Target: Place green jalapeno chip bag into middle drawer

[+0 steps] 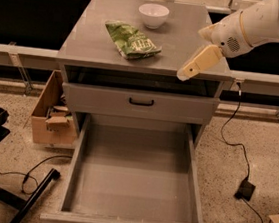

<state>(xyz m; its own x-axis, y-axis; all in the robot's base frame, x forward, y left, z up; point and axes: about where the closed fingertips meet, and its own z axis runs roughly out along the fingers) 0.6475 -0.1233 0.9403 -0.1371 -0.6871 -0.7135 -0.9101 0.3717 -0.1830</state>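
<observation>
Green jalapeno chip bag [132, 41]: crumpled, lying on the grey surface [86, 44] near the white bowl [153, 14].
Middle drawer [78, 162]: pulled open below.
Hand [186, 73]: over the surface's right front edge, apart from the bag, apparently holding nothing; fully open.

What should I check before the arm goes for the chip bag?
1. Middle drawer pulled fully open, its bed exposed: ok.
2. Green jalapeno chip bag in plain view, lying on the cabinet top: ok.
3. Gripper at the bag: not ok. It hovers over the top's front edge, well to the side of the bag and not touching it.
4. White bowl apart from the bag: ok. It stands behind the bag with a gap between them.
5. Upper drawer shut, so it does not hang over the open one: ok.
</observation>
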